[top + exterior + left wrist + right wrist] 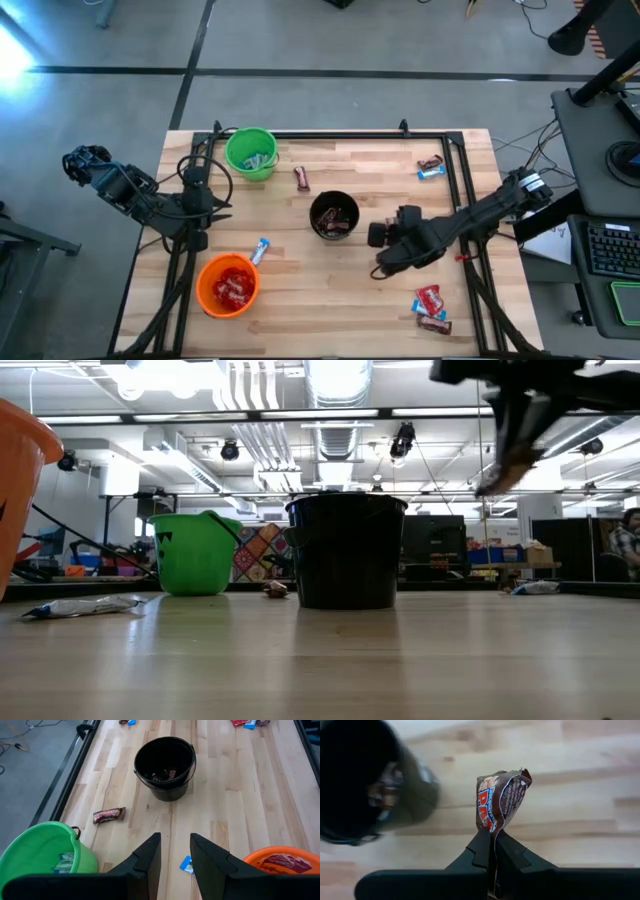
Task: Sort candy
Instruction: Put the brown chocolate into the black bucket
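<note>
The right tool (492,851) is closed on a brown candy bar (500,800), pinching one end of its shiny, crinkled wrapper so that the bar's long axis stands out straight beyond the fingers. It hangs above the desk (400,300), just beside the black bucket (333,215). This round, smooth plastic bucket already holds dark bars, so I judge the candy must travel sideways over its rim. The left tool (175,851) waits farther from the black bucket, between the green bucket (250,153) and the orange bucket (228,284), fingers slightly apart and empty.
</note>
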